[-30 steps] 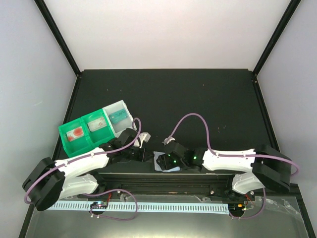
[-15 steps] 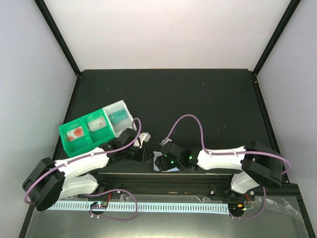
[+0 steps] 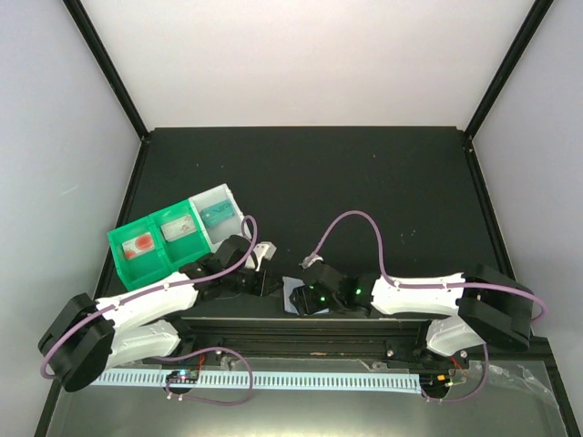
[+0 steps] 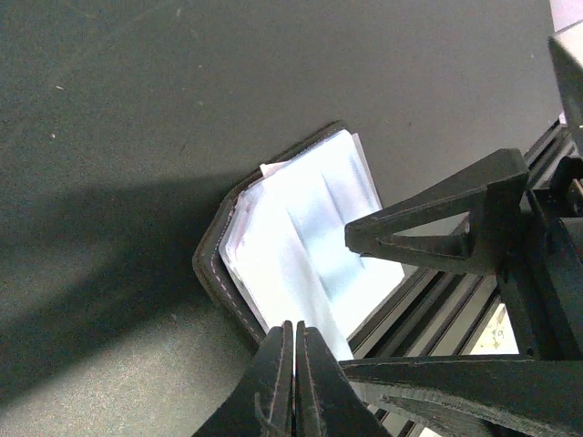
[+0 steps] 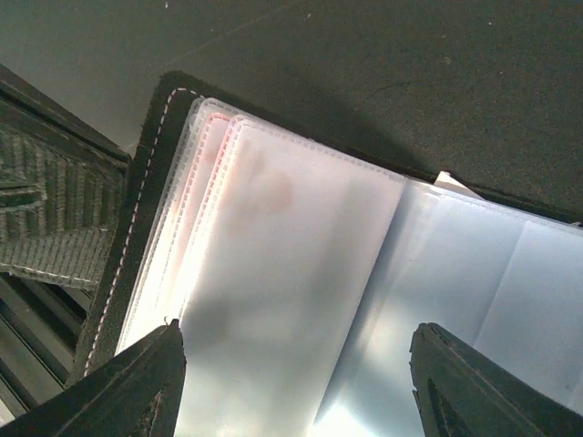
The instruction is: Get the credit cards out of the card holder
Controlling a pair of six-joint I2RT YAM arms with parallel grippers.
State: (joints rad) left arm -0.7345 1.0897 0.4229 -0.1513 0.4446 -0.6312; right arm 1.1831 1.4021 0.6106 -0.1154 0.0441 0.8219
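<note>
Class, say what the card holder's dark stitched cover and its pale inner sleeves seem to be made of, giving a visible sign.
Dark stitched cover: probably leather or imitation leather, matte; pale stitches run along its rounded edge.
Pale inner sleeves: likely thin frosted plastic, semi-translucent; pink and blue tints show through, and dotted seams line their edges.

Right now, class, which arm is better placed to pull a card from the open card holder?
Right: the right gripper hangs open over the card holder's sleeves; the left gripper is shut at its edge.
</note>
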